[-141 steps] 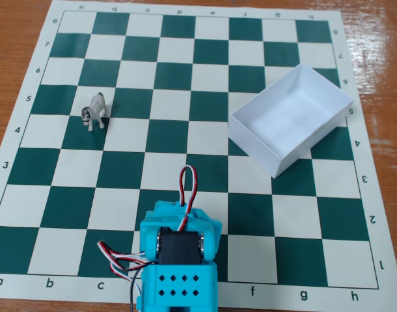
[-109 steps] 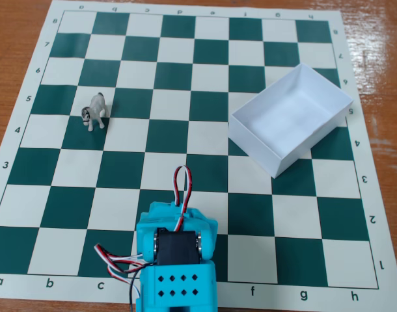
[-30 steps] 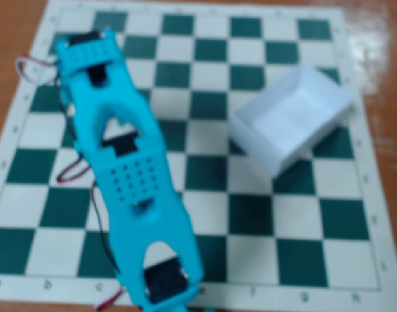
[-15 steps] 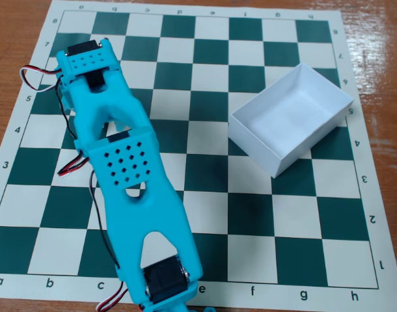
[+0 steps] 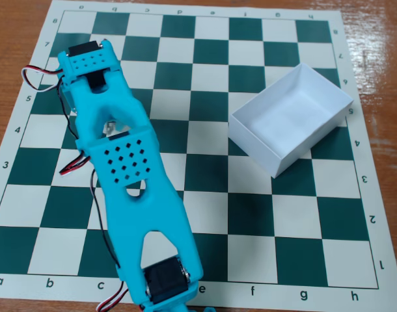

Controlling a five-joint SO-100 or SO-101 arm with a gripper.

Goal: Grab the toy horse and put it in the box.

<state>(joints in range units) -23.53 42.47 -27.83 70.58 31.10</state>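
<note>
1. The bright blue plastic robot arm [image 5: 130,182] reaches from the bottom of the frame to the upper left, over the green and white chessboard mat [image 5: 205,208].
2. The grab could miss, because the arm hides its fingers; I cannot tell if they are wide or narrow.
3. The tiny whitish-grey toy horse [image 5: 110,127] only peeks through a gap in the arm, so I cannot tell where it sits by the fingers.
4. The white paper box [image 5: 291,119] waits empty at the right, well apart.

Matt cyan plastic arm [image 5: 130,188], thin white paper box [image 5: 250,139] — glossy wood table [image 5: 381,39]

Single fixed camera looking steeply down over the arm's base [image 5: 164,281], framing the chessboard mat [image 5: 250,221] closely.
</note>
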